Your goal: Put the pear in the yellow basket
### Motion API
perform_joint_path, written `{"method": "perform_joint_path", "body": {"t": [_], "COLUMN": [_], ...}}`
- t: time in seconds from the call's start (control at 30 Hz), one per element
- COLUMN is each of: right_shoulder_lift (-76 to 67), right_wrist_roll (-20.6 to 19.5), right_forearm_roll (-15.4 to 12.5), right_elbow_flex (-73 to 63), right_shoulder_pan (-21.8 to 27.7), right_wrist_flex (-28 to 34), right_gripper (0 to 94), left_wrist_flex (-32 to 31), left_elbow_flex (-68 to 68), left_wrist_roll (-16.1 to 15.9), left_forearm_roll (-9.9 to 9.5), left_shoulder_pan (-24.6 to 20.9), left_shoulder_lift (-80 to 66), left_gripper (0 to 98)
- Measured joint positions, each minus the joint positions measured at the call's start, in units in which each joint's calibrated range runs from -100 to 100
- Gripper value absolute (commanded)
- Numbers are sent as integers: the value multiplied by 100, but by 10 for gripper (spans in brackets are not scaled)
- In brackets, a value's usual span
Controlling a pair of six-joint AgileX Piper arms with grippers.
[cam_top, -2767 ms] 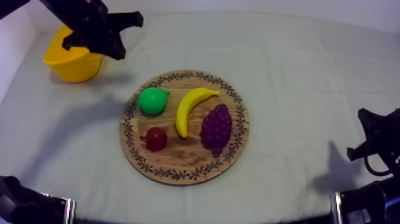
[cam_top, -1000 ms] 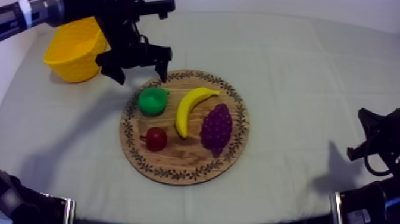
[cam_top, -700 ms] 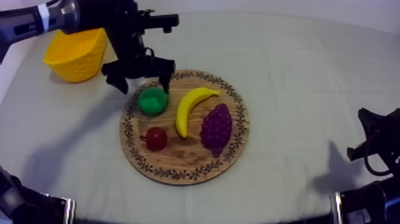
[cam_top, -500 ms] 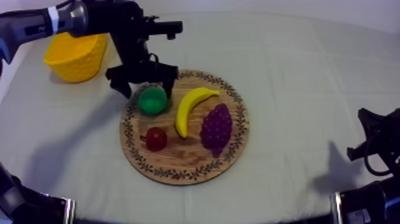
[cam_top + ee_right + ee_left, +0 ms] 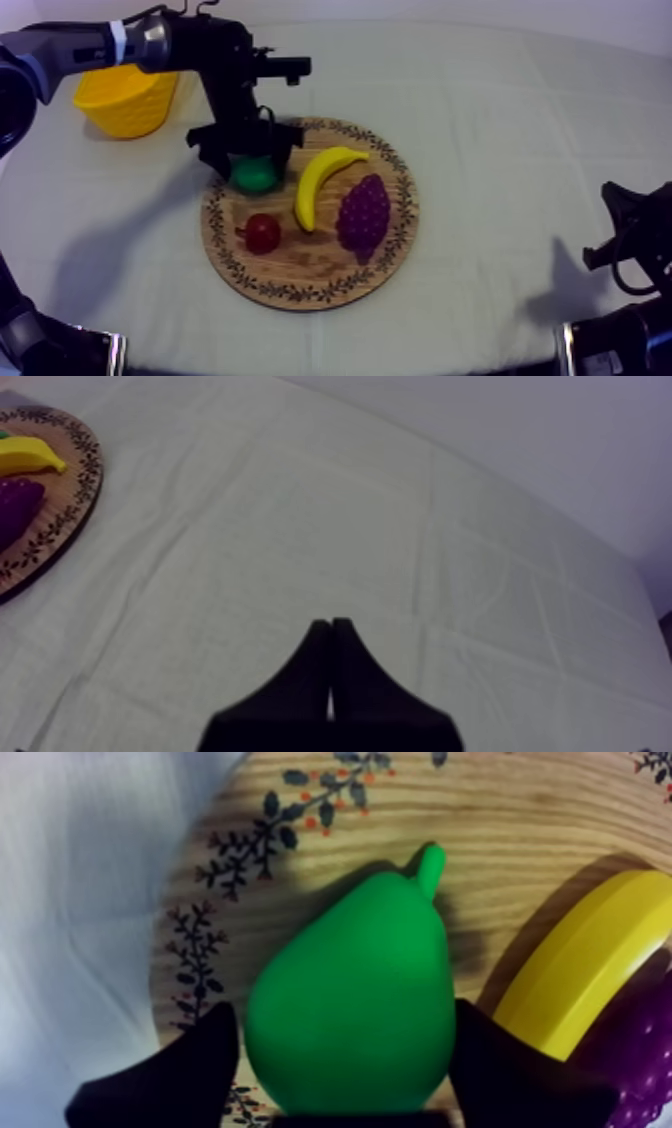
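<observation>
Left gripper [image 5: 248, 158] low over wooden board [image 5: 310, 275], fingers spread astride pear [image 5: 350, 992], not yet clamped. Pear lies on board, on side nearest yellow basket [image 5: 120, 110]. Step in hand: grasp. Next move likely: close on pear's broad body, lift clear, carry to basket. Banana [image 5: 320, 180] just beside pear, could get nudged. Grapes [image 5: 363, 215] and small red fruit [image 5: 263, 233] farther off. Right gripper [image 5: 330, 646] pinched closed, idle over bare cloth.
</observation>
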Motion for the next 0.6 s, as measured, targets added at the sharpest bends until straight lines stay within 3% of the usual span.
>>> {"method": "perform_joint_path", "body": {"t": [0.23, 0.6], "right_shoulder_lift": [0, 0], "right_wrist_roll": [0, 0], "right_forearm_roll": [0, 0], "right_elbow_flex": [0, 0], "right_shoulder_pan": [0, 0], "right_wrist_flex": [0, 0], "right_gripper": [4, 4], "left_wrist_flex": [-98, -31], "left_elbow_flex": [65, -100], "left_wrist_roll": [-52, -192], "left_forearm_roll": [0, -10], "left_shoulder_pan": [1, -3], "left_shoulder_lift": [29, -355], "left_gripper": [464, 448]}}
